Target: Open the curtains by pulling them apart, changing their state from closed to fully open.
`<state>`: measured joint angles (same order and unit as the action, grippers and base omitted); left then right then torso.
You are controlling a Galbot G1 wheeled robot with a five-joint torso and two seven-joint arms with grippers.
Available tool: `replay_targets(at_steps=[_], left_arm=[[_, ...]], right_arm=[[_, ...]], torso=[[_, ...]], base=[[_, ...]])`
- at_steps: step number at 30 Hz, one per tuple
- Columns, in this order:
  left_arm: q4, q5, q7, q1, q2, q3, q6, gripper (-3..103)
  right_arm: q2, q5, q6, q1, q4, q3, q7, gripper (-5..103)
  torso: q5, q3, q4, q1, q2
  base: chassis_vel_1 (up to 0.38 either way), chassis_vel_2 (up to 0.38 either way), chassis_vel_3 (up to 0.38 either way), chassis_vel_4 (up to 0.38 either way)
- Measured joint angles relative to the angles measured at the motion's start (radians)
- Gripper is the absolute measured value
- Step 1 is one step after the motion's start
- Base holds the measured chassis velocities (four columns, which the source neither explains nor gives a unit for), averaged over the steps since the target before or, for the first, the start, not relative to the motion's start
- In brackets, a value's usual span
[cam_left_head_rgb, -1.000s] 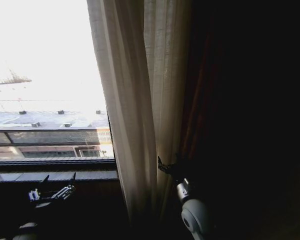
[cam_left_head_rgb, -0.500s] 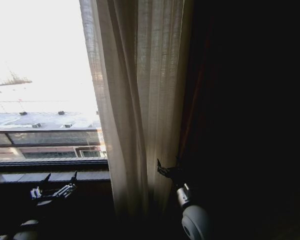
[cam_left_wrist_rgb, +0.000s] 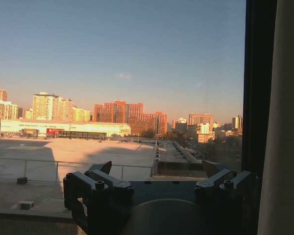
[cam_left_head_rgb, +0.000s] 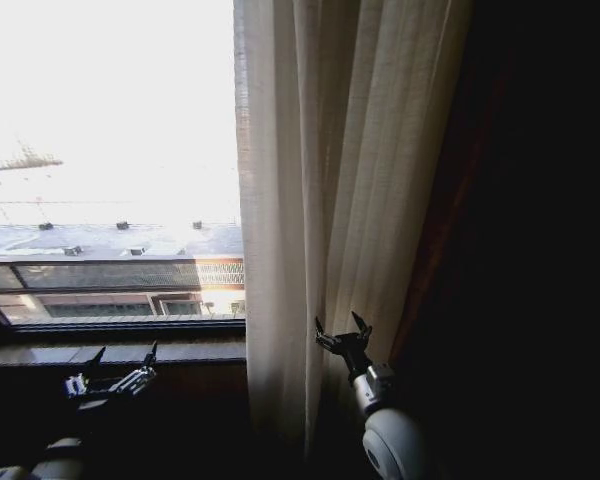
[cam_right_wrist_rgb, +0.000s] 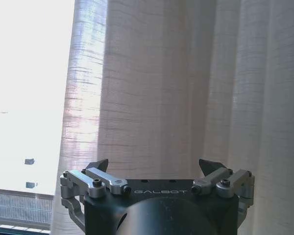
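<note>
now right gripper [cam_left_head_rgb: 342,330], fingers spread, before gathered sheer curtains [cam_left_head_rgb: 330,180].

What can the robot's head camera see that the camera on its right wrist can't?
Head view alone: the left gripper, open and low by the window sill, the dark drape to the right of the curtain, and the right arm reaching up to its gripper.

Right wrist view alone: the curtain's fine weave up close, and the gripper's silver finger links.

Both: the white curtain, bright window beside it, and the right gripper, open and holding nothing.
</note>
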<state>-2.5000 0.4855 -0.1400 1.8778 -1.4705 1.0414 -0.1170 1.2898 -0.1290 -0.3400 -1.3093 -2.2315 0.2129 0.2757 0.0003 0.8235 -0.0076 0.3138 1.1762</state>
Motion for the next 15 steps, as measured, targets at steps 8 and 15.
replay_targets(at_steps=[8, 15], left_arm=[[0.000, 0.000, 0.000, 0.004, -0.003, 0.004, 0.001, 100], [0.000, 0.000, 0.000, 0.004, -0.011, 0.003, 0.002, 100]], right_arm=[[0.005, 0.026, 0.015, 0.002, 0.021, -0.002, -0.034, 100], [0.013, -0.020, 0.020, 0.000, 0.018, 0.000, -0.051, 100]], torso=[[0.0002, 0.000, 0.0000, 0.000, 0.000], [-0.0007, 0.000, -0.0001, 0.000, 0.000]], base=[[0.357, 0.368, -0.363, -0.348], [0.230, 0.224, -0.236, -0.223]])
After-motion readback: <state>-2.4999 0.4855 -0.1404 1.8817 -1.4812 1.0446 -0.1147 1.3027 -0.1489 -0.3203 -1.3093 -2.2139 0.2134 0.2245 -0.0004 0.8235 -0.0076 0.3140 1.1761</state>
